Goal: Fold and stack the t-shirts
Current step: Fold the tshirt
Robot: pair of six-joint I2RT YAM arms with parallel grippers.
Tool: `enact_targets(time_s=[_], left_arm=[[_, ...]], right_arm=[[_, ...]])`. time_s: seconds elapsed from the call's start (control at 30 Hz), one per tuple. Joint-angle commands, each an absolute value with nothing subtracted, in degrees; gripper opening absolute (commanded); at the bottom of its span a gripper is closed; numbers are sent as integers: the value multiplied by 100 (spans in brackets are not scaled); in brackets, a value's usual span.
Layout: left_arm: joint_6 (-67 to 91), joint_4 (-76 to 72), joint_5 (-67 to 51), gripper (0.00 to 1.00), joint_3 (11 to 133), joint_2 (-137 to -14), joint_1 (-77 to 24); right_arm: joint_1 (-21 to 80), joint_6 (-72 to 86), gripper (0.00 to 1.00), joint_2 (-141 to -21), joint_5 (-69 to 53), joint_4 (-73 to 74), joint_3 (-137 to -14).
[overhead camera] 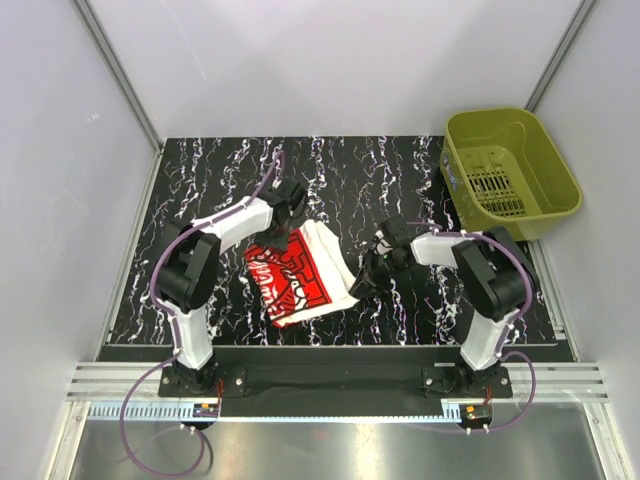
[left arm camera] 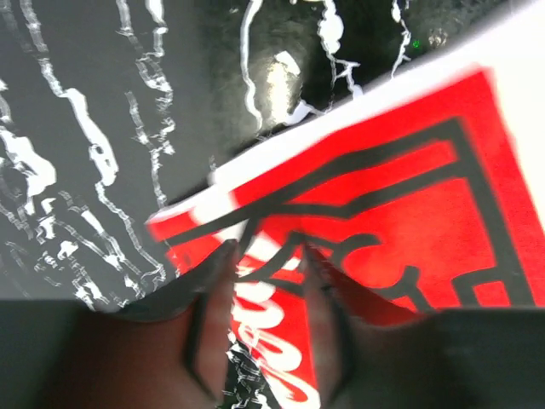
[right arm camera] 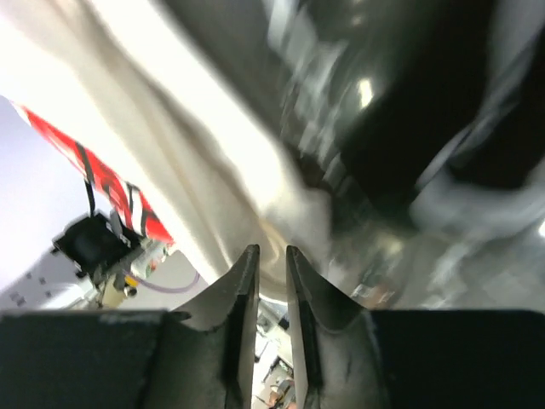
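Black, white-veined table (overhead camera: 200,180) is filling the top view, w/ an olive basket (overhead camera: 540,218) sitting at its far right corner. Off-white t-shirt (overhead camera: 298,275), red graphic facing up, is lying part-folded at table centre, betw. the two arms. Left gripper (overhead camera: 290,205) is reaching onto its far left corner; right gripper (overhead camera: 368,278) is meeting its right edge. Both are showing narrow jaws w/ cloth at the tips; can't tell whether either is truly pinching. Likely risk: if one side is catching only a top layer, or slipping off while the other is pulling, the fold is probably going skewed or bunching, esp. as the shirt is already sitting at an angle. Top view is giving the whole layout but hiding the jaws. Left wrist view is showing red print running betw. its jaws. Right wrist view, blurred, is showing plain pale cloth draping past its tips, seemingly raised.
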State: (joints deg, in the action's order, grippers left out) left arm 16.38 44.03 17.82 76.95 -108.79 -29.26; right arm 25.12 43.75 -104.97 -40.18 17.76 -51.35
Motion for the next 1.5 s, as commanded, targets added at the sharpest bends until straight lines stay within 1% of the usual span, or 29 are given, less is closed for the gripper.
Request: enact_targets(time_s=[0.0,0.03,0.07,0.1,0.13,0.2,0.27,0.3,0.33,0.4,0.47,0.5,0.67,0.8,1.03,1.17,1.27,1.37,1.4,1.43,1.47], left_arm=[[1519,4658,1864,45,7963,-10039,-2918],[1755,4693,1663,49,7928,-9585,-2979],[1880,4685,1539,57,7902,-9380,-3032],[2011,4650,1268,59,7867,-9213,-3171],[2317,4580,1153,60,7875,-9080,-3269],[2670,4579,1090,61,8093,-9113,-3506],[3329,4841,1388,61,8540,-9498,-3866],[3522,4921,1589,59,8700,-9649,-4111],[3846,5200,1739,58,8901,-9824,-4226],[4269,5771,2229,56,9805,-10553,-4481],[4815,6491,2469,57,10665,-11089,-4579],[4903,6634,2444,58,10887,-11544,-4623],[5080,7215,2531,65,11688,-12479,-4623],[5264,7374,2567,65,11628,-12814,-4623],[5431,7145,2444,64,11294,-12893,-4649],[5458,7058,2356,61,11171,-12894,-4658],[5458,7023,2250,56,11118,-12911,-4658],[5414,6970,2215,48,11039,-12885,-4667],[5397,6935,2197,40,10987,-12859,-4658],[5379,6908,2189,35,10960,-12841,-4658],[5370,6900,2197,30,10951,-12815,-4658]], right_arm=[[2690,4861,27,-9626,-4114,1394,-4948],[2672,4460,28,-9363,-4018,1685,-5087],[2654,4186,29,-9273,-3877,2018,-5219],[2646,3644,32,-9212,-3563,2683,-5369],[2628,3430,35,-9150,-3394,2959,-5649],[2436,3104,41,-9106,-3305,3303,-5783],[2199,3085,52,-9044,-3532,3261,-5740],[1988,3050,54,-9070,-3620,3200,-5722],[1917,2998,55,-9105,-3665,3217,-5783],[1855,2805,56,-9184,-3604,3339,-5949],[1811,2725,58,-9228,-3525,3384,-6029],[1793,2699,59,-9263,-3481,3384,-6055],[1574,2646,62,-9264,-3454,3419,-5933],[1424,2567,64,-8992,-3410,3349,-5591],[1301,2646,64,-8842,-3542,3050,-5133],[1301,2681,64,-8947,-3647,2936,-5133],[1309,2715,67,-9210,-3761,2831,-5343],[1301,2794,66,-9464,-3981,2646,-5597],[1301,2821,66,-9562,-4121,2611,-5694],[1301,2856,64,-9658,-4174,2584,-5782],[1309,2961,58,-9816,-4253,2427,-5914]])
